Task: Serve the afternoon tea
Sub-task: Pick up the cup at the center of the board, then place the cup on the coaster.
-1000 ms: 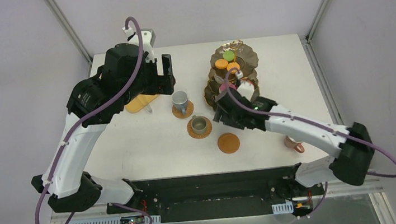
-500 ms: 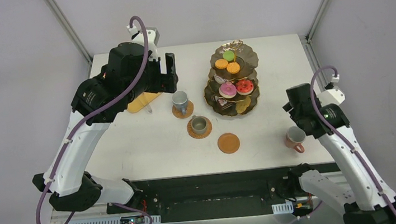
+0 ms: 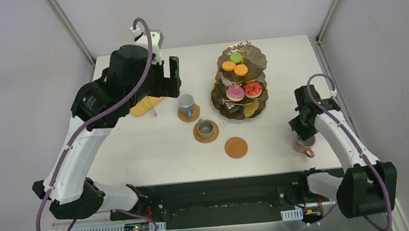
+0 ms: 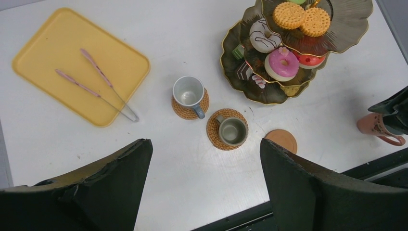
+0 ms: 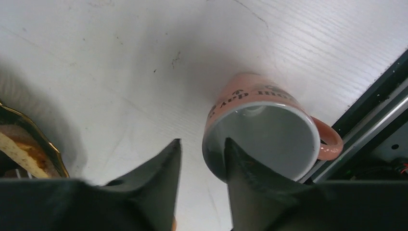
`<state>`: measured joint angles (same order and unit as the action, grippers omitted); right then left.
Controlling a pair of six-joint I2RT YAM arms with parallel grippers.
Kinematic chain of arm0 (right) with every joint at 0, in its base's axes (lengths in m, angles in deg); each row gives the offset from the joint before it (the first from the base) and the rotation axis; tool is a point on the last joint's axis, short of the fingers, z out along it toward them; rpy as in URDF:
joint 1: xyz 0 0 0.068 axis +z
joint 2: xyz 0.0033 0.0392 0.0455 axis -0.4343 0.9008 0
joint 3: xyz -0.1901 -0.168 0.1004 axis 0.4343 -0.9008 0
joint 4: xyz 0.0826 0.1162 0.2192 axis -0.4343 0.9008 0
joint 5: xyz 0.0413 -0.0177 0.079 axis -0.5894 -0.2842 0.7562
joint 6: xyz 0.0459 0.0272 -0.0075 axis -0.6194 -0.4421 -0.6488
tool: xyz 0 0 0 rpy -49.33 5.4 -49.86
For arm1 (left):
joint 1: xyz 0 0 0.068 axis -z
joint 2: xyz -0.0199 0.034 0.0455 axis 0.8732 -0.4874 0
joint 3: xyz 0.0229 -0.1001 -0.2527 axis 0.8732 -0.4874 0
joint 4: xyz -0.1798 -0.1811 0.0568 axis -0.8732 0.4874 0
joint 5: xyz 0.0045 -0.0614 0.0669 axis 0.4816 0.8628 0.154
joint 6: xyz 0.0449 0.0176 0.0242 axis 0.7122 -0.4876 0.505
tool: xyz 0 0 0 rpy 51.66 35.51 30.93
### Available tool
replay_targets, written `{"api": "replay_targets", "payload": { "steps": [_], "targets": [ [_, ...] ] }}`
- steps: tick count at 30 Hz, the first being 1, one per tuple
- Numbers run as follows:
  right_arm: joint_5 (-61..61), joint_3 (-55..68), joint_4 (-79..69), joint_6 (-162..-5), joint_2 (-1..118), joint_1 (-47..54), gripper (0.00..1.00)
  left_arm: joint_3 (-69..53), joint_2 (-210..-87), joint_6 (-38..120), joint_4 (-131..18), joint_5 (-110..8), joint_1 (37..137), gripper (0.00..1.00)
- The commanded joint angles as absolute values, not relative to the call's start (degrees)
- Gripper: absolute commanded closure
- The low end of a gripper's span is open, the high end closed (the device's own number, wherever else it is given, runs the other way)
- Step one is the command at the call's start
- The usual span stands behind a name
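the pink mug [image 5: 260, 130] stands upright near the right end of the worktop's [image 3: 154, 150] near edge. from above it is partly covered by the right tool [image 3: 304, 133], and its handle, its wall and part of its grey inside show. in the right wrist view the right tool's fingers [image 5: 159, 178] stand apart, one outside the mug's wall and one over its grey inside. a strip of worktop shows between the outer finger and the wall, so nothing is clamped. dark printed words run on the mug's outer wall, upside down and bending out of sight. i cannot read them surely.

the left tool [image 4: 204, 144] hangs high over the left half of the worktop, its fingers wide apart and holding nothing.

the three-tier stand [image 4: 356, 29] is toward the far right of the worktop. its top is cut by the edge of the left wrist view. the red doughnut [image 4: 310, 60] is half hidden under the top tier, beside the pink doughnut [image 4: 282, 63]. the small cakes [image 4: 243, 70] are dark and hard to make out.

the grey-blue mug [image 4: 189, 91] and the olive mug [image 4: 233, 131] each sit on a coaster near the middle. a third coaster [image 4: 281, 140] lies bare toward the near edge.
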<state>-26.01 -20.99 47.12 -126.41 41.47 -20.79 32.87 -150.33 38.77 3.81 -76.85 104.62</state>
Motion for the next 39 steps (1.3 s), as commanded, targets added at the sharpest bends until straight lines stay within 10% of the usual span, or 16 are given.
{"api": "replay_targets", "payload": {
  "steps": [1,7,22,39],
  "targets": [
    [-22.4,-22.3,42.2,-126.5,44.3,-21.9,0.66,34.7,-148.2,40.6,5.0,-79.7,104.4,0.14],
    [-22.9,-16.2,47.7,-120.8,45.8,-20.5,1.00,34.4,-148.0,40.9,4.9,-80.6,104.4,0.14],
    [-20.9,-2.2,39.7,-107.5,54.5,22.6,1.00,36.5,-150.4,38.8,2.8,-79.3,104.4,0.14],
    [-23.8,2.7,38.9,-107.1,68.4,31.0,1.00,35.6,-146.1,31.2,4.1,-82.1,104.4,0.14]
  ]
}}
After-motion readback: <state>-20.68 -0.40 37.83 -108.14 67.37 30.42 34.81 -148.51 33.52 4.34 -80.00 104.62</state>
